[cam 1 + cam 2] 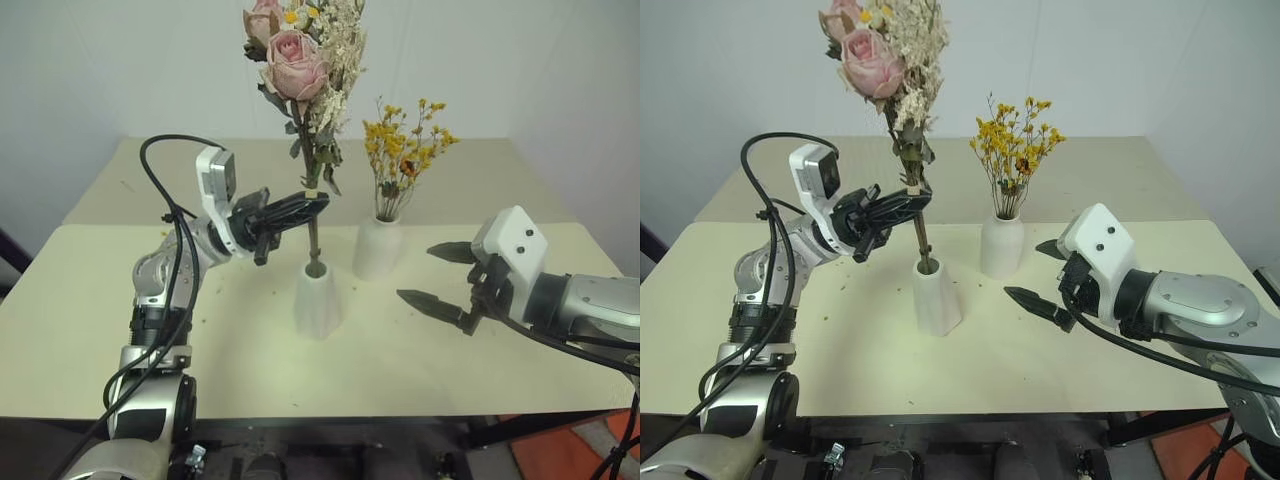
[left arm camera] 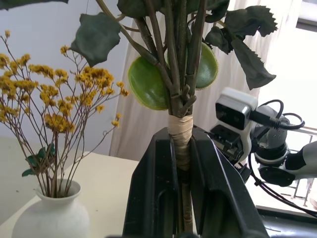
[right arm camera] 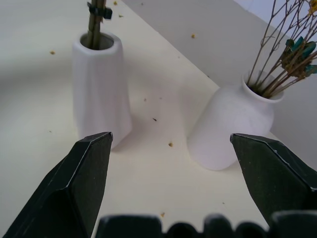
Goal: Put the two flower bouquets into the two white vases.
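Observation:
My left gripper (image 1: pixel 308 207) is shut on the taped stems of the pink rose bouquet (image 1: pixel 296 62), held upright over the table. The stem ends reach down into the mouth of the tapered cone vase (image 1: pixel 317 298). The wrist view shows the wrapped stems (image 2: pixel 181 136) pinched between my two black fingers. The yellow spray (image 1: pixel 403 148) stands in the rounder vase (image 1: pixel 378 248) just behind and to the right. My right gripper (image 1: pixel 440 276) hangs open, empty, right of both vases; its wrist view faces the cone vase (image 3: pixel 101 85) and the round vase (image 3: pixel 232 125).
The cream table (image 1: pixel 90 320) has a seam running across behind the vases. Small flower crumbs (image 3: pixel 170 144) lie scattered around the vases. A pale wall stands behind the table.

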{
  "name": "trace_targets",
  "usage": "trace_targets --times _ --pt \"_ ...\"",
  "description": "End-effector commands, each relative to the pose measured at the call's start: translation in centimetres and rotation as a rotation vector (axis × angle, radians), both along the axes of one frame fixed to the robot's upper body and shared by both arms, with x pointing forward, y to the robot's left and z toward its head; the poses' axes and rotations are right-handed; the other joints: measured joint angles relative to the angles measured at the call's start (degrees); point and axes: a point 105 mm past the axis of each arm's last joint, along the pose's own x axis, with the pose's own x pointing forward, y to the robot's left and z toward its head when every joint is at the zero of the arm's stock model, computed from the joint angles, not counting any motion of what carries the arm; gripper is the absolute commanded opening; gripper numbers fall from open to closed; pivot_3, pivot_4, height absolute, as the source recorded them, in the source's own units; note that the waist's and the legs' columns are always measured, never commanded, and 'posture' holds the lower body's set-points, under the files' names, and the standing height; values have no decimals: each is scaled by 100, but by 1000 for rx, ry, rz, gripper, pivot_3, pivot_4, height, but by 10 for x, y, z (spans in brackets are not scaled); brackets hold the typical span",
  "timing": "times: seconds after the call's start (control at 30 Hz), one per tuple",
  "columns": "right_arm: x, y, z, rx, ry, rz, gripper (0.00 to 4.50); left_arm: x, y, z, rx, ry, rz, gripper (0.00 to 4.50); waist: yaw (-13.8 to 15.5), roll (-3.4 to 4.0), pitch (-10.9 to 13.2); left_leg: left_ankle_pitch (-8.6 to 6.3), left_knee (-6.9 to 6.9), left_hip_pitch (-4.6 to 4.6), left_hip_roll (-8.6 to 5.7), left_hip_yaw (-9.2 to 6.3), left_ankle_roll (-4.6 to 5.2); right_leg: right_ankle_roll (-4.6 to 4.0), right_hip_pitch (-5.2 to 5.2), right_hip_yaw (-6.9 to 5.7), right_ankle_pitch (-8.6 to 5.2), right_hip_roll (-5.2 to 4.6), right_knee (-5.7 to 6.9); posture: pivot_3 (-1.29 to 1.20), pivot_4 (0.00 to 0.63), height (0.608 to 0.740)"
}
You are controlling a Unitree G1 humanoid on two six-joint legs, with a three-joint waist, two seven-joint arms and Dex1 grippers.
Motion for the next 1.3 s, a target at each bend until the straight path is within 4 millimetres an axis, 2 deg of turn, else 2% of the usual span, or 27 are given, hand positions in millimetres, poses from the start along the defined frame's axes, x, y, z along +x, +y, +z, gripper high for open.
trace_targets --times 0.03,0.7,0.77,0.8,0.9,1.17,1.3 --pt "-9 5 19 41 -67 55 4500 -5 0 4 8 -57 -6 112 0 0 0 0 0 0 0 0 0 0 0 0 0 0 0 0 150 740" --pt "-20 11 19 27 -54 131 4500 -8 -2 -18 72 -93 6 112 8 0 0 0 0 0 0 0 0 0 0 0 0 0 -1 0 150 740" --pt "-20 11 18 24 -54 128 4500 -11 -1 -21 80 -103 -10 824 7 0 0 0 0 0 0 0 0 0 0 0 0 0 -1 0 150 740" --pt "-20 10 17 22 -54 127 4500 -12 0 -23 86 -107 -19 963 4 0 0 0 0 0 0 0 0 0 0 0 0 0 -1 0 150 740" --pt "-20 9 16 22 -55 123 4500 -15 2 -23 79 -99 -44 1959 6 0 0 0 0 0 1 0 0 0 0 0 0 0 0 0 150 740" --pt "-20 7 16 22 -60 115 4500 -15 9 -24 102 -99 -23 4479 3 0 0 0 0 0 1 0 0 0 0 0 0 0 -1 0 150 740" --pt "-18 6 16 16 -66 111 4500 -19 12 -31 202 -122 -41 4479 -4 0 0 0 0 1 1 0 0 1 0 0 -1 1 0 0 150 740"
